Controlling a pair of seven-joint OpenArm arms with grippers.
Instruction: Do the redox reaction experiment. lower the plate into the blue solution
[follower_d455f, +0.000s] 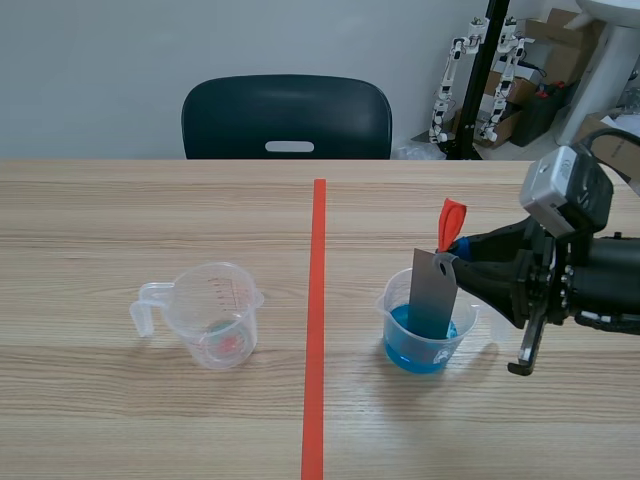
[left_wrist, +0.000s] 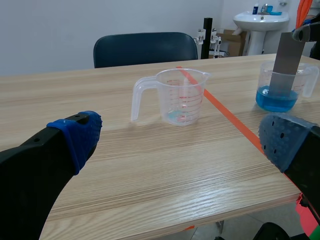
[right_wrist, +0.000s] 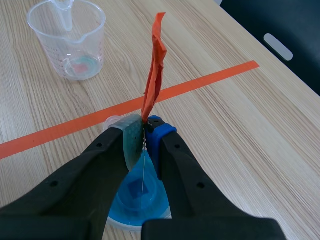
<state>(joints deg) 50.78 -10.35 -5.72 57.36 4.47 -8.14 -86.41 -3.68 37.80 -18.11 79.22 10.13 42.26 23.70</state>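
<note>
Scene view: right gripper (follower_d455f: 455, 246) clamped on ribbon (follower_d455f: 450, 216), plate (follower_d455f: 433, 296) hanging partly in beaker (follower_d455f: 391, 303); sideways tug could tip beaker, spilling solution (follower_d455f: 402, 328).

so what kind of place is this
Probably a robotics lab or test room: a wooden table marked with orange tape, spare white robot arms on a stand, and a grey plate dipped in a cup of blue solution.

wide gap between jug (follower_d455f: 212, 318) and beaker (follower_d455f: 447, 350), chair (follower_d455f: 287, 115) beyond
</note>
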